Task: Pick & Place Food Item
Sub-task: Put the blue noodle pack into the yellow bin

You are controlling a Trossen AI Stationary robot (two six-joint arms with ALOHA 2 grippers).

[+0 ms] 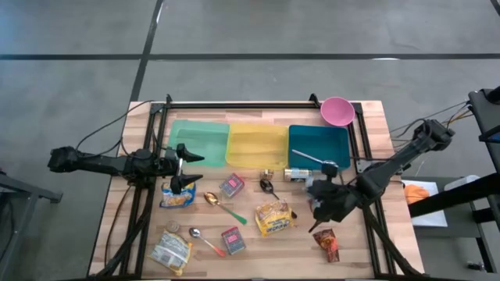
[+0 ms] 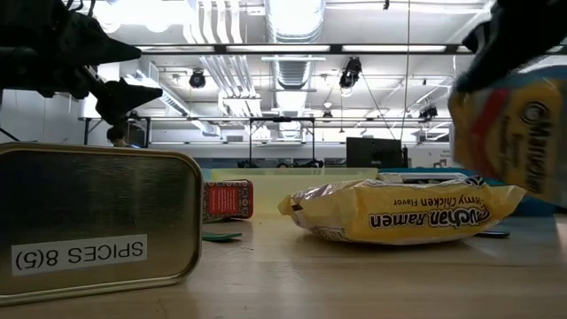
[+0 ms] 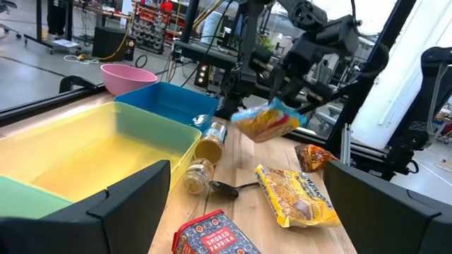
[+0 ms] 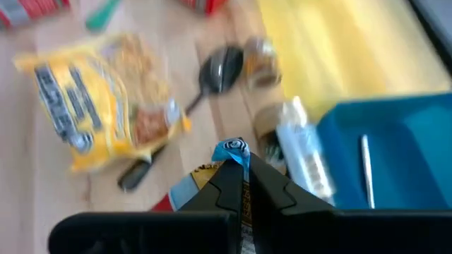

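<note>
A yellow, red and blue ramen packet point(image 3: 263, 123) hangs in the air over the table's right half, with my right gripper point(image 3: 286, 99) shut on it. The low view shows it large at the right point(image 2: 507, 115). In the high view my right gripper point(image 1: 319, 204) covers it, near the blue bin point(image 1: 319, 147). My left gripper point(image 1: 191, 172) stands open and level at the table's left, in front of the green bin point(image 1: 199, 142), with nothing between its fingers. My right gripper pinches the packet's blue sealed edge point(image 4: 232, 149) between its two shut fingers. The fingers slant down from the table's right side. The packet hangs below and ahead of the fingers, lifted clear of the table.
Another ramen packet point(image 1: 273, 217) lies mid-table beside a red snack bag point(image 1: 328, 244). Green, yellow point(image 1: 256, 144) and blue bins line the far side, and a pink bowl point(image 1: 337, 110) sits at the far right. Spoons, spice tins point(image 1: 232, 185) and jars point(image 1: 295, 174) are scattered between.
</note>
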